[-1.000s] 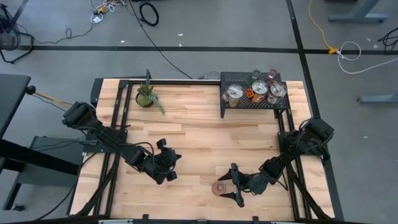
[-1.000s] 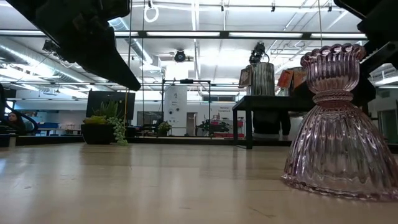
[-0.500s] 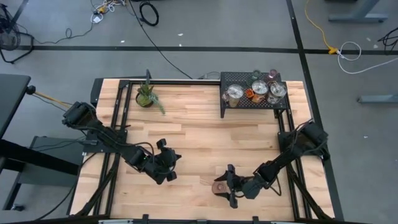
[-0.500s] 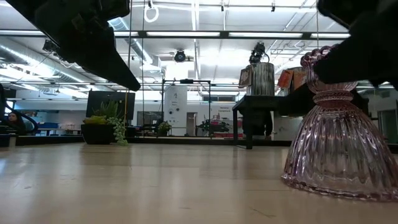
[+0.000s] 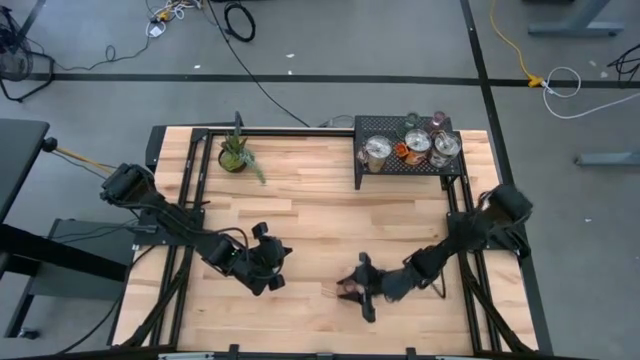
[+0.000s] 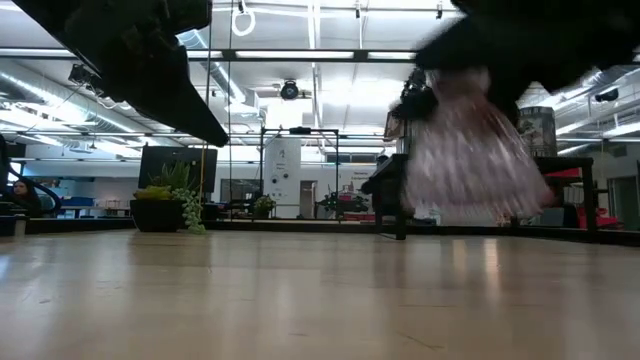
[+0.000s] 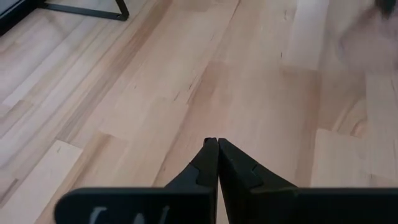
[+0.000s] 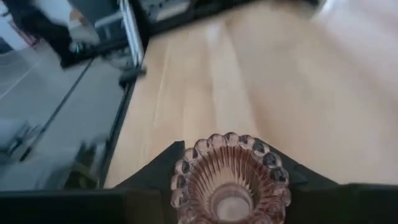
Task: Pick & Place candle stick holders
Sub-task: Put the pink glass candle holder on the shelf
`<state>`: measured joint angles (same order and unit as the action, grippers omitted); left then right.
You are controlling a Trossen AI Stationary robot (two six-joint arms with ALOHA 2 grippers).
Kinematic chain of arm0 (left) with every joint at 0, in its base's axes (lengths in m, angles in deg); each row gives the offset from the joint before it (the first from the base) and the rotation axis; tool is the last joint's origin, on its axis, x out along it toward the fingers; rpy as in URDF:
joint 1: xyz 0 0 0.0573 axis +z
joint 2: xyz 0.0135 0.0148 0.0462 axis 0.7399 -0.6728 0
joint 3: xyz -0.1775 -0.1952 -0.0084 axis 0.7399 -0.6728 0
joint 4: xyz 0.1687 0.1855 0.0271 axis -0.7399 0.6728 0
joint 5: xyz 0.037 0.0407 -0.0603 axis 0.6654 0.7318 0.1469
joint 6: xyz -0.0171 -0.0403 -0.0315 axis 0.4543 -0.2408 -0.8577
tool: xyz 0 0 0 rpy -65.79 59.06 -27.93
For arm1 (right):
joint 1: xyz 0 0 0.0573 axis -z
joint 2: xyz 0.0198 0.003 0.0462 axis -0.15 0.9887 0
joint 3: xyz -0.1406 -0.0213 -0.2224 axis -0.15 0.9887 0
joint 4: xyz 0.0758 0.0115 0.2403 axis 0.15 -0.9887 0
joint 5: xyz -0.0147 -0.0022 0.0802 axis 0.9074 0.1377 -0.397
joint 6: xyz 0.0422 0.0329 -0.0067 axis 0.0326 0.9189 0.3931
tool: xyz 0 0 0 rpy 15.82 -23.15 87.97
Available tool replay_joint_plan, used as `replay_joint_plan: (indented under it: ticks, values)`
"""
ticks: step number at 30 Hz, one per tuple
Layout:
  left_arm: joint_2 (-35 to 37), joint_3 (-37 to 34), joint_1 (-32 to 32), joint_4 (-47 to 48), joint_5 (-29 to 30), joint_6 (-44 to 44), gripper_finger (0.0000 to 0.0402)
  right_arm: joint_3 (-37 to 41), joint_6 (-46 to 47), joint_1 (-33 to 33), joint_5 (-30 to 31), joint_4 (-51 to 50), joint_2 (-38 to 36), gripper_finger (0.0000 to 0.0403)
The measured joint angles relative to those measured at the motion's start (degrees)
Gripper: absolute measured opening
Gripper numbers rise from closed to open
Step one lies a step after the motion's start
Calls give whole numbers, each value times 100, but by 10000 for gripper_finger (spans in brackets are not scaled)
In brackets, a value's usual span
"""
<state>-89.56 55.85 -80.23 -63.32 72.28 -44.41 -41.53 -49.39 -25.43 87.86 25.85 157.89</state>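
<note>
The right gripper's [image 5: 352, 289] fingers [image 8: 163, 163] are clamped on either side of the pink holder [image 8: 231, 185], whose scalloped rim sits between them in the right wrist view. Half a second ago that holder stood on the wood with the fingers closing round it; now the low view shows it [image 6: 470, 150] hanging clear of the table [image 6: 300, 300], smeared by motion, with daylight under its skirt. So the grasp has taken and the lift is under way.

From above, the gripper and its load are at about 6 o'clock on the table, and have slid a little toward 9 o'clock since the earlier view. The black rack [image 5: 373, 168] at roughly 1 o'clock already carries several shiny holders [image 5: 417, 146], so I'd judge that is where this one goes: a long carry across the boards.

The left gripper [image 5: 268, 262] waits near 7 o'clock, fingers [image 7: 211, 162] pressed together on nothing. The plant [image 5: 236, 153] sits untouched at 11 o'clock.
</note>
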Motion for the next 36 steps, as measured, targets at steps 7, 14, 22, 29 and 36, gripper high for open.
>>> replay_joint_plan:
  ticks: [7, 14, 22, 29, 36]
  values:
    - [0, 0, 122, -9, -297, 127, 14, -190, -970, 1045, -227, -1638, -2186, 149]
    - [0, 0, 220, -39, -515, 156, 14, -1631, -1964, 2680, -51, -3947, -3701, 149]
    - [0, 0, 220, -42, -521, 364, 14, -3312, -2305, 4839, -548, -5455, -3275, 149]
    - [0, 0, 220, -61, -666, 298, 14, -3439, -2210, 6356, -1578, -5465, -2471, 149]
    - [0, 0, 216, -61, -773, 298, 14, -3452, -2081, 7079, -1908, -5336, -1938, 149]
